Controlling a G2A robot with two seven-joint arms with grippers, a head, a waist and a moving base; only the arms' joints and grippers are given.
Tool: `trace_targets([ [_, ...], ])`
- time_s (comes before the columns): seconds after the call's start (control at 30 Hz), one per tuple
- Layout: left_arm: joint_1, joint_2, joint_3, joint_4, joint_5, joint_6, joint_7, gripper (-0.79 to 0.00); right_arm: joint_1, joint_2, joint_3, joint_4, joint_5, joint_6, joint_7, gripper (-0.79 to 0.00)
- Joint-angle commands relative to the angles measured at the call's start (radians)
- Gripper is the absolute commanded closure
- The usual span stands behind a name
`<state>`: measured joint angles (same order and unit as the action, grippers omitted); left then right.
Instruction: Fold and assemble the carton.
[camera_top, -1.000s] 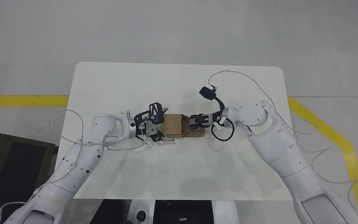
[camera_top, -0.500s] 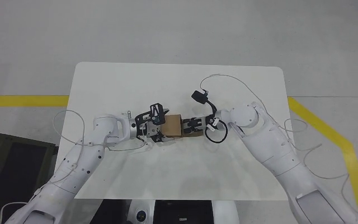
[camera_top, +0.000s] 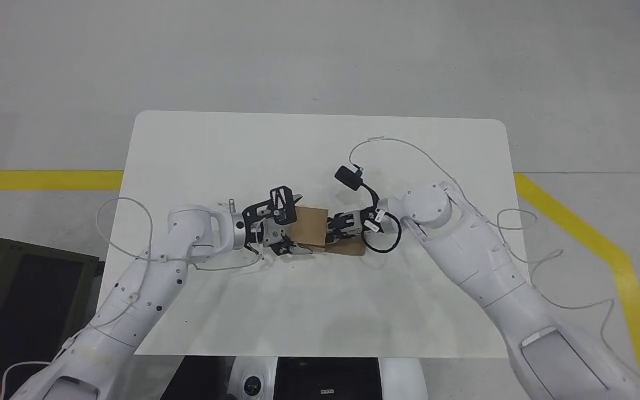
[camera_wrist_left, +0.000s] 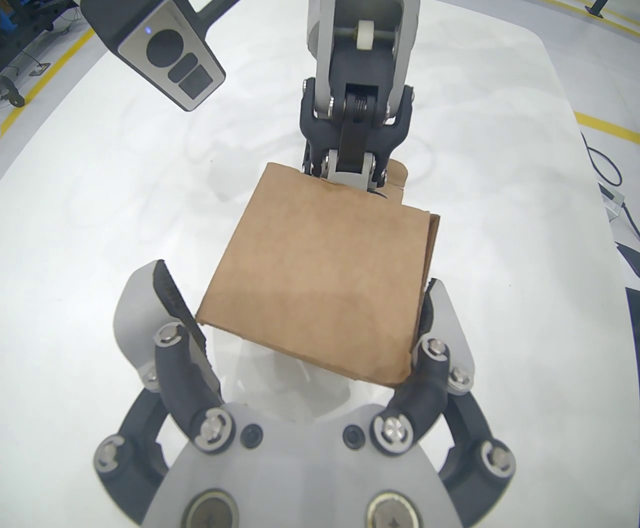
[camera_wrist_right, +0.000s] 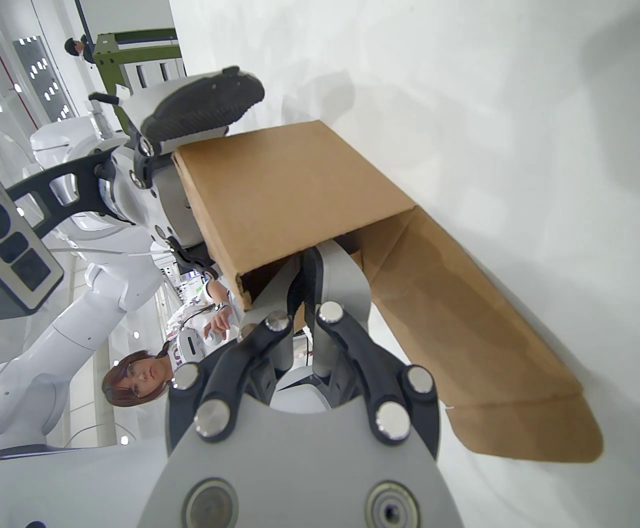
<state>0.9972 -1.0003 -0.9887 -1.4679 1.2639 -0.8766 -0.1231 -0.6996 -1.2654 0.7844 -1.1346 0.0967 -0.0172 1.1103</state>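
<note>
A brown carton lies mid-table between both arms, slightly skewed. My left gripper straddles its near end: in the left wrist view the fingers bracket the carton across its width, and both pads touch its corners. My right gripper meets the opposite, open end with its fingers pressed together. In the right wrist view its tips reach under the edge of the carton's panel and are hidden inside. A long flap lies open on the table beside them.
The white table has bare surface all round the carton. A thin cable from the right arm loops over the far right part of the table. Grey floor with a yellow line surrounds the table.
The right arm has pushed left, driving its shut gripper farther into the carton's open end. The carton has turned slightly, almost in place. The left gripper stayed open around it.
</note>
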Motion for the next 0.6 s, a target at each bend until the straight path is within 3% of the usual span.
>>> trace_targets([
  [0.0, 0.001, 0.000, 0.000, 0.001, 0.000, -0.002, -0.001, -0.785, 0.006, -0.004, -0.004, 0.011, 0.005, -0.006, 0.000, 0.000],
  [0.23, 0.003, -0.002, -0.003, 0.001, -0.003, -0.001, -0.007, -0.785, 0.006, 0.010, 0.034, 0.000, -0.017, -0.009, 0.019, 0.000],
  [0.5, 0.004, -0.003, -0.007, 0.004, -0.022, 0.003, -0.022, -0.785, -0.069, 0.072, 0.157, -0.164, -0.137, 0.095, 0.049, 0.000],
  [0.57, 0.005, -0.004, -0.009, 0.003, -0.025, 0.004, -0.025, -0.785, -0.099, 0.090, 0.196, -0.215, -0.178, 0.130, 0.058, -0.055],
])
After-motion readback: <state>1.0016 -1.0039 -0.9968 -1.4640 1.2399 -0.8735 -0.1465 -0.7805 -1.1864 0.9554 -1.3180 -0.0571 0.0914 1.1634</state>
